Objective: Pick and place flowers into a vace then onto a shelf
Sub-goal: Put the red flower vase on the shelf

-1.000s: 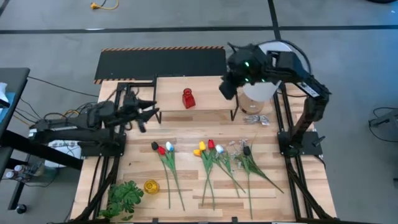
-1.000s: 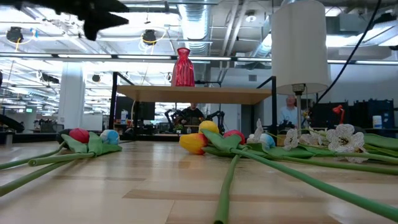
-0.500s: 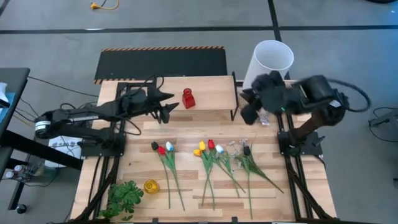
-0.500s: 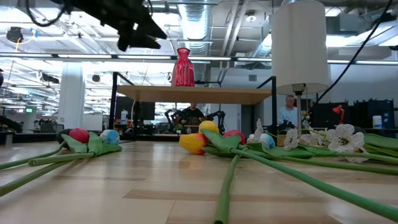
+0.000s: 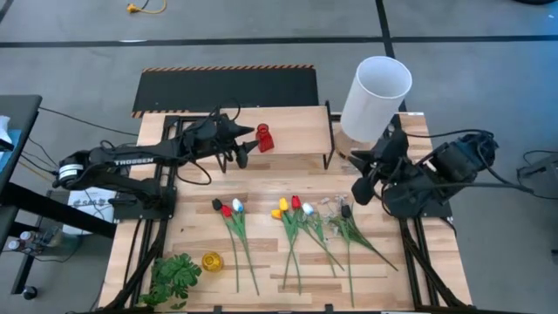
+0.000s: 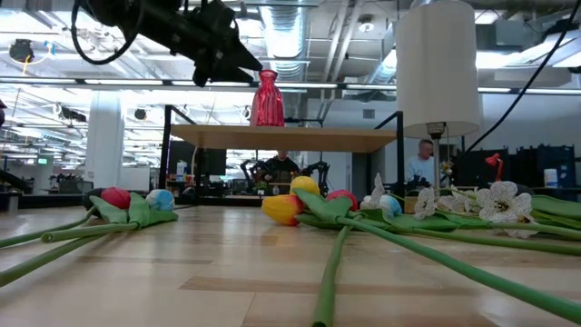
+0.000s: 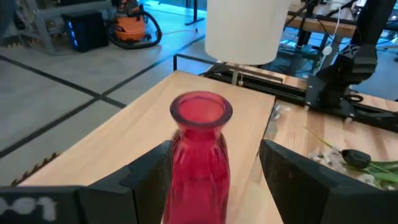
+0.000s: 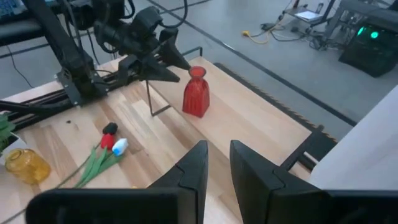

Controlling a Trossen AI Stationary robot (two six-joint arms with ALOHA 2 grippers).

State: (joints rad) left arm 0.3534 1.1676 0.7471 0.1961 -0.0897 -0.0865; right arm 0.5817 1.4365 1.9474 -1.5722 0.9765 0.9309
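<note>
A red glass vase (image 5: 264,137) stands upright by its base on the light-wood shelf (image 5: 292,122) at the far side of the table. My left gripper (image 5: 248,146) is open and level at the vase's left. In the left wrist view its fingers stand on either side of the vase (image 7: 199,149), and I see no touch. The flowers lie flat on the table: a tulip trio (image 5: 231,209), a tulip bunch (image 5: 292,208) and white blossoms (image 5: 336,205). My right gripper (image 5: 359,190) hovers over the table's right part. Its fingers (image 8: 196,165) are a narrow gap apart and hold nothing.
A tall white cylinder (image 5: 375,85) stands at the shelf's right end. A black panel with a striped edge (image 5: 227,87) lies behind the shelf. A small yellow jar (image 5: 212,261) and a leafy green sprig (image 5: 174,275) sit near the front left corner.
My left gripper has reached toward the table's right, along the shelf, up to the red vase. My right arm has swung from the shelf's far right end toward the near edge, staying at about the same height, and now hangs above the right side near the flowers.
</note>
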